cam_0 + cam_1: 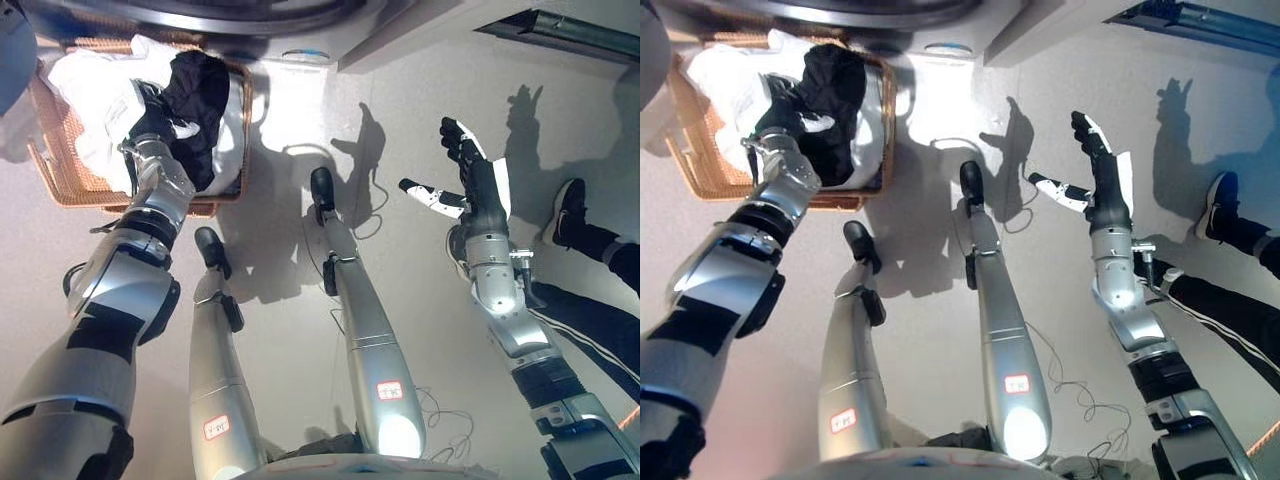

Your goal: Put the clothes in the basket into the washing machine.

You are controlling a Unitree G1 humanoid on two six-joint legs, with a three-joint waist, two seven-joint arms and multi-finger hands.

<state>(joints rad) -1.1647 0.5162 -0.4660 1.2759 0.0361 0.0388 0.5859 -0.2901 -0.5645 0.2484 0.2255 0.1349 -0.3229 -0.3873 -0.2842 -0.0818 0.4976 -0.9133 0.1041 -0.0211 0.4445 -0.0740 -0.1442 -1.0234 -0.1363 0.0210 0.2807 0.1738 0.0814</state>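
A wicker basket (60, 175) stands on the floor at the upper left, filled with white clothes (90, 90) and a black garment (200, 85). My left hand (152, 112) is down in the basket, its fingers curled into the black garment, which bunches up above the white pile. The washing machine's dark round door rim (200, 10) shows at the top edge, just beyond the basket. My right hand (470, 175) hangs over bare floor at the right, open with fingers spread, holding nothing.
The washing machine's grey body (420, 30) runs along the top. A person's dark-trousered leg and black shoe (570, 215) lie on the floor at the far right, close to my right arm.
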